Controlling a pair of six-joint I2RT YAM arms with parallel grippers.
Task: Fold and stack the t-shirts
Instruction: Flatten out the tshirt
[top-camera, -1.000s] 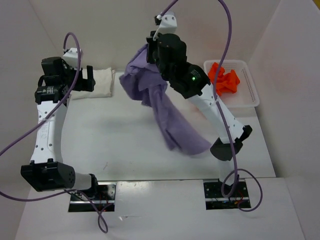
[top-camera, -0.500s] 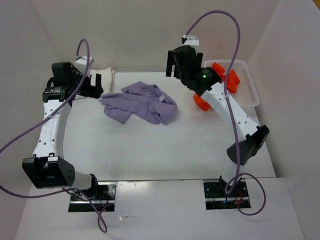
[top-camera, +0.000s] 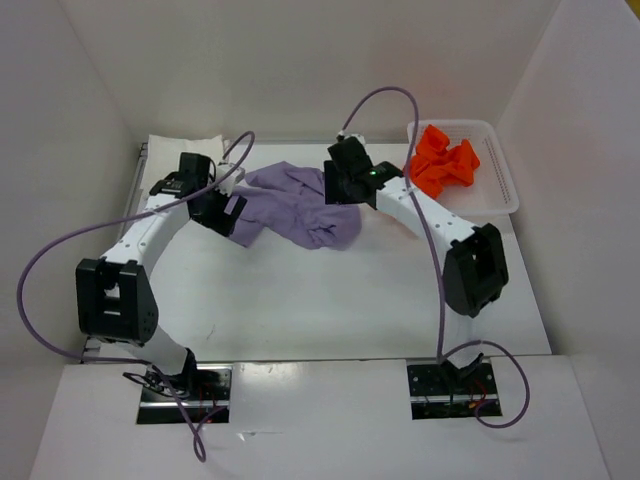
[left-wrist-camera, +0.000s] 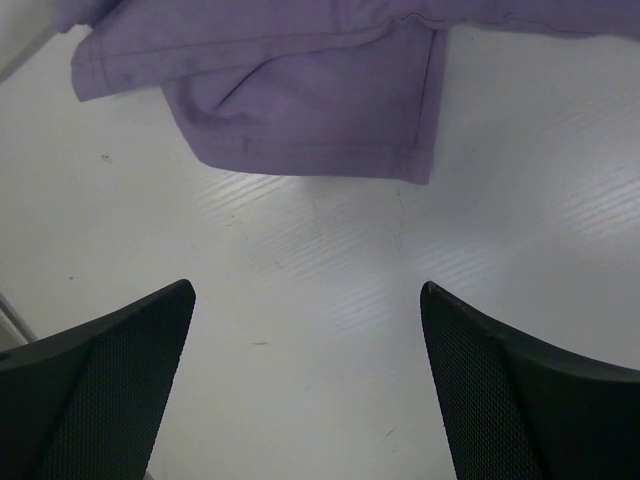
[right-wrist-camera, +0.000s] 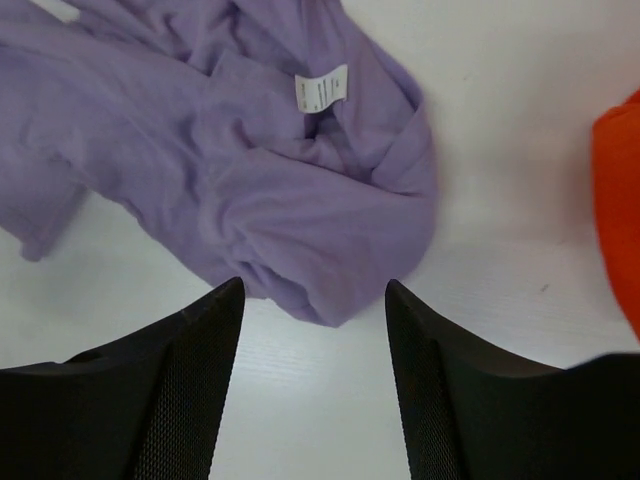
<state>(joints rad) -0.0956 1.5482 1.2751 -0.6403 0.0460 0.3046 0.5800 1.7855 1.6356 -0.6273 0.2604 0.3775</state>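
Looking down on a white table (top-camera: 300, 300), boxed in by plain white panels (top-camera: 300, 60) on its left, far and right sides. The surface is matt white; my left wrist camera picks up faint streaks and a few small dark specks on it.

- The lavender t-shirt (top-camera: 300, 205) lies crumpled on the table near the far edge, roughly midway between the left and right edges. Its white label (right-wrist-camera: 322, 90) faces up.
- The orange t-shirt (top-camera: 445, 160) sits bunched in the white mesh basket (top-camera: 505, 190) at the far right corner.
- The white t-shirt (top-camera: 190, 142) shows as a pale cloth at the far left corner, too washed out for me to say how it lies.
- The left gripper (left-wrist-camera: 305, 292) hangs low over bare table just beside the lavender t-shirt's left side, jaws spread wide with nothing between them.
- The right gripper (right-wrist-camera: 315, 288) hangs above the shirt's right side, jaws parted, grasping nothing.
- Purple cables (top-camera: 385, 90) loop over both arms.
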